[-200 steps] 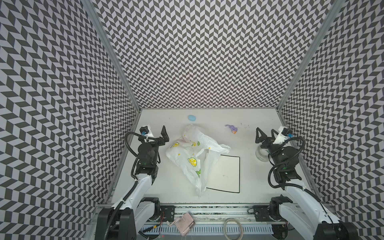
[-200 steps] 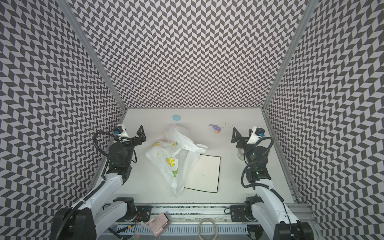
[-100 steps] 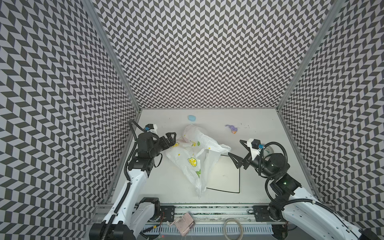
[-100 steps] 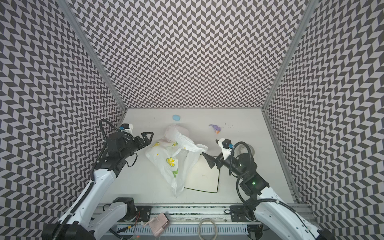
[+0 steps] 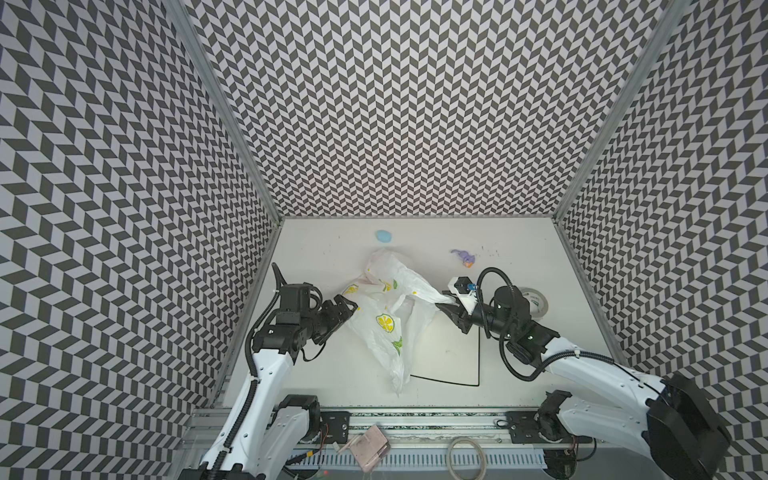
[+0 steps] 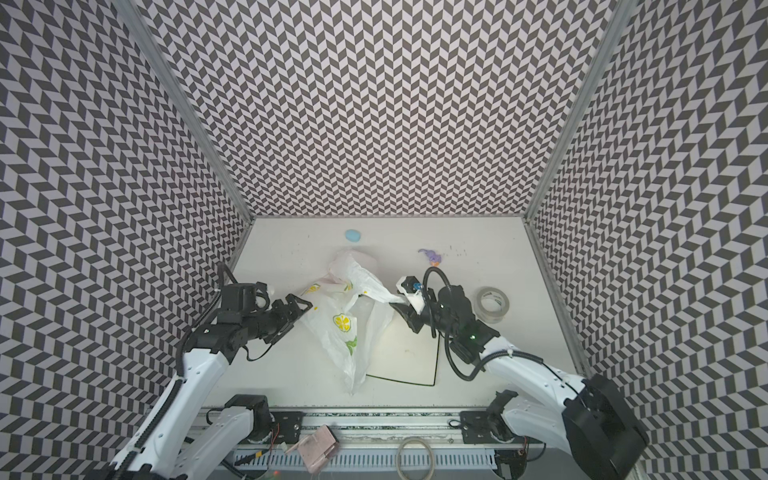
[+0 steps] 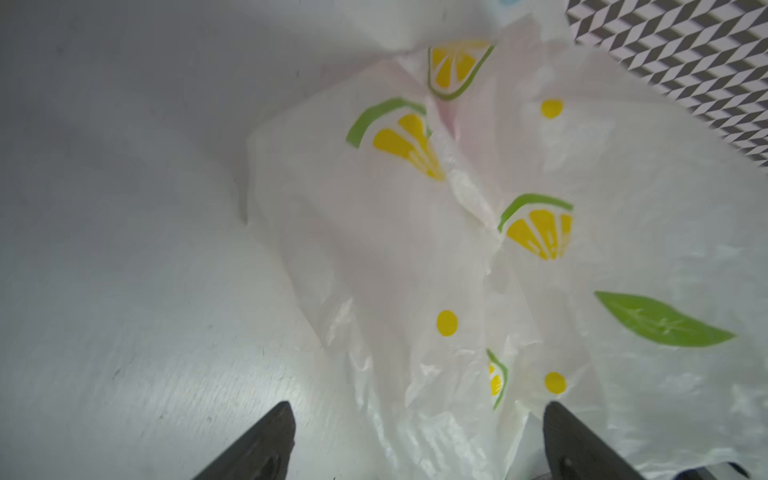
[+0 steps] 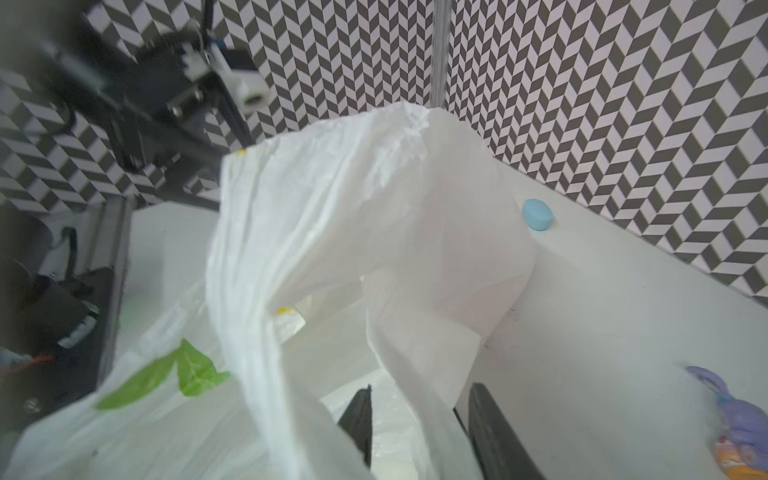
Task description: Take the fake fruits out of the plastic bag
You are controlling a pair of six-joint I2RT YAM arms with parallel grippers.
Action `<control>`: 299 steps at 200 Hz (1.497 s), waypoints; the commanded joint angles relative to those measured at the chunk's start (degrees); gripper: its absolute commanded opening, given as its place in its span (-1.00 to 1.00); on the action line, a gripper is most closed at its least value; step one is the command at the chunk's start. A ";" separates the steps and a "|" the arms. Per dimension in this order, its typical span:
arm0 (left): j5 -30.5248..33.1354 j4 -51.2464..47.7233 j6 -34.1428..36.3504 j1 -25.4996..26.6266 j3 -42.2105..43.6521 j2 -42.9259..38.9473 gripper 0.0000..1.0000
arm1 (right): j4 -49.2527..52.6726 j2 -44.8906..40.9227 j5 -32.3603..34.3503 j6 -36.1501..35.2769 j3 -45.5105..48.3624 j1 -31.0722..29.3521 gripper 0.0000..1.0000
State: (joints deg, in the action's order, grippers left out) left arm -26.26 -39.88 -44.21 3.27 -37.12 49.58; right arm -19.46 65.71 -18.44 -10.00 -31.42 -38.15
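In both top views the large thin white plastic bag printed with lemon slices and green leaves [image 5: 374, 307] [image 6: 332, 328] lies crumpled in the lower middle of the frame. It sits on the white tabletop [image 5: 316, 257], and its lower tail drapes over the left edge of the white square black-rimmed plate [image 5: 449, 353].

My left gripper [image 5: 345, 311] [image 7: 417, 409] sits at the bag's left edge with its jaws spread wide. In the left wrist view the plastic [image 7: 415, 249] reaches down between the two dark fingers without either one pressing it.

My right gripper [image 5: 449, 316] [image 8: 422, 388] is at the bag's right corner, drawn in narrow on a bunched strip of plastic [image 8: 332, 228] that fills the gap between its fingers.

The fake fruits are hidden (only a faint pink tint shows through the bag's upper end, and I cannot tell what it is).

Above the bag in the frame lies a light blue egg-shaped thing [image 5: 383, 236] [image 8: 537, 214]. A small purple toy figure [image 5: 464, 257] [image 8: 739, 419] is up and to the right of the bag. A roll of tape [image 5: 536, 301] lies on the table right of my right wrist.
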 commanded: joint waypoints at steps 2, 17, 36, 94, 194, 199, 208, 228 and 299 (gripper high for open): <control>-3.30 1.82 -3.21 0.49 2.48 0.88 0.75 | -7.49 2.37 -0.28 0.94 -2.96 -1.52 -0.54; -3.96 6.18 -5.20 0.76 4.12 2.14 0.59 | -8.82 3.67 -0.28 2.27 -4.11 -2.21 -0.71; -4.31 12.73 -7.89 1.37 5.39 4.33 0.33 | -9.90 4.96 0.38 3.22 -5.05 -2.68 -0.83; -1.73 21.86 -7.72 1.05 -0.45 14.33 -1.00 | -12.27 6.97 6.18 7.00 -9.13 -2.72 -0.94; 7.41 16.02 2.80 -1.93 -21.80 23.96 0.34 | -8.30 16.25 16.03 25.08 -20.53 -2.59 -0.97; 8.23 14.55 3.75 -1.87 -22.61 23.42 0.44 | -7.33 16.75 16.19 25.90 -21.70 -2.55 -0.96; 10.43 11.37 6.06 -1.66 -24.31 22.03 0.60 | -5.67 17.79 16.41 27.50 -23.74 -2.46 -0.97; 17.08 3.53 10.43 -0.04 -28.54 18.33 0.83 | -2.36 20.17 15.76 31.33 -27.90 -2.02 -0.98; 34.52 -20.77 6.14 16.72 -36.51 11.84 1.00 | 4.66 29.96 11.19 41.20 -42.02 0.33 -1.00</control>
State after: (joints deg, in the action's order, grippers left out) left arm 0.27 -48.29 -35.18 15.59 -71.92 62.19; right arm -16.91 93.01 -5.28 26.83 -68.88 -38.39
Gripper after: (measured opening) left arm 0.992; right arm 0.047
